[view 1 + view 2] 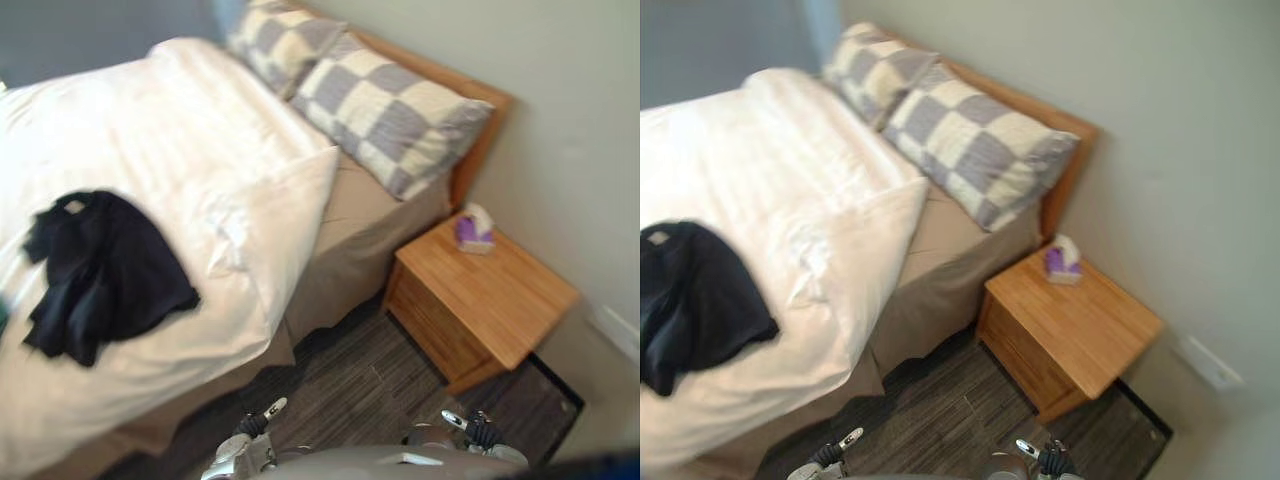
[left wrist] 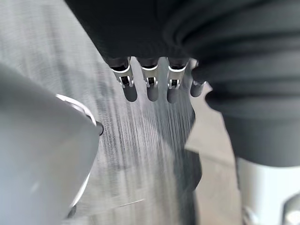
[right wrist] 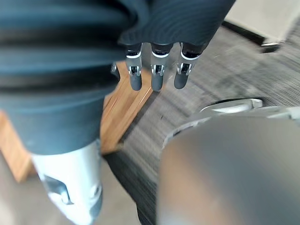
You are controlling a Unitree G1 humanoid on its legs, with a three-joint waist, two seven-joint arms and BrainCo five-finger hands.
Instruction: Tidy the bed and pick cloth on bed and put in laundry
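One black cloth (image 1: 105,275) lies crumpled on the white duvet (image 1: 170,120) of the bed (image 1: 365,235), well apart from both hands. Left hand (image 2: 151,89) and right hand (image 3: 157,79) hang over the dark floor (image 1: 350,385), fingers (image 3: 136,79) straight, holding nothing. Wooden nightstand (image 1: 490,290) stands beside the bed. Two checked pillows (image 1: 385,120) lie at its head.

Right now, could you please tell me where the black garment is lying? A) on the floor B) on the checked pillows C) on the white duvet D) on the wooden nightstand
C: the black garment lies crumpled on the white duvet, away from the checked pillows.
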